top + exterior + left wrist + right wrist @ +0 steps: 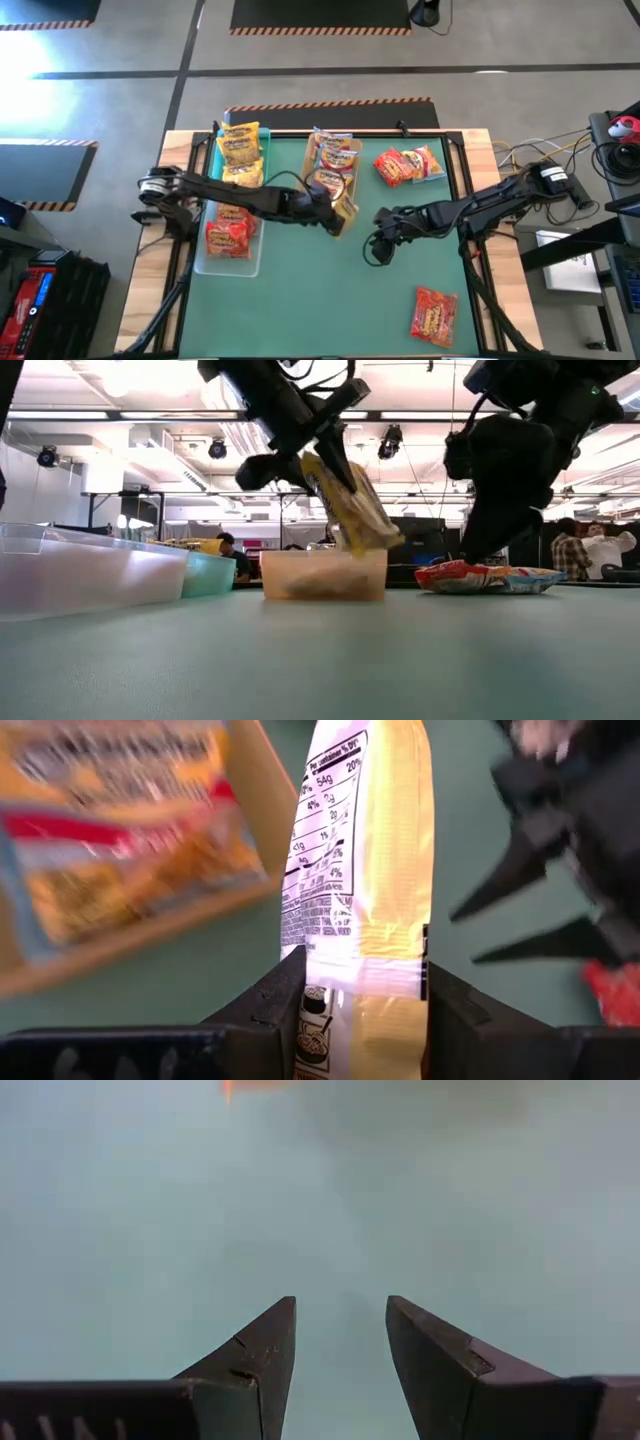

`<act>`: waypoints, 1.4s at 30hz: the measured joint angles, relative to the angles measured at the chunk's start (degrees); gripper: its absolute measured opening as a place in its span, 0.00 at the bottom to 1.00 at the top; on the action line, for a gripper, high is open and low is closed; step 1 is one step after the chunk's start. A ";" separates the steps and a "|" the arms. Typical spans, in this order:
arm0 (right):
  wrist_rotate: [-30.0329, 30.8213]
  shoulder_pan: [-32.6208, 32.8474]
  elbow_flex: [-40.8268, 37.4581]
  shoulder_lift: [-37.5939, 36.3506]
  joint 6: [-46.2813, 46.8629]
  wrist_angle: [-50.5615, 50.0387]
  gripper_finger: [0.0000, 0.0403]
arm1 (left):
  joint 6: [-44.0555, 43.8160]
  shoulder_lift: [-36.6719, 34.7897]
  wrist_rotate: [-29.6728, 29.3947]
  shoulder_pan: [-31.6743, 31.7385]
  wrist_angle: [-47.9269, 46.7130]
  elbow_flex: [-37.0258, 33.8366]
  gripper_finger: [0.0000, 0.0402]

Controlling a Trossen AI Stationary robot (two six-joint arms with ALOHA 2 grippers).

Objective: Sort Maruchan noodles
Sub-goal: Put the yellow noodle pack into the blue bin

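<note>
- Left gripper (338, 213) fingers are pinching a yellow noodle packet (365, 870), hanging just above the tan tray (323, 575) edge.
- Judgement: keep pinching until it's centered over the yellow packets in the teal bin, then let go low.
- Right gripper (383, 240) is hovering over the tabletop (330, 300), fingers spread, gripping nothing.

L gripper (338, 215) w/ yellow packet (345, 211) beside tan tray (357, 160)
</note>
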 joint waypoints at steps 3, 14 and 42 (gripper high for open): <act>0.23 0.00 -0.46 -0.84 -0.66 0.42 0.37 | 1.19 -2.80 -3.06 1.57 -1.96 0.00 0.27; 1.68 -0.06 -1.35 -1.86 -3.05 1.60 0.37 | 2.10 -10.59 -14.68 6.32 -15.57 -0.08 0.27; 7.52 -7.52 -1.36 -1.12 1.11 7.00 0.37 | 12.43 -31.91 -17.97 25.29 -21.68 -19.42 0.27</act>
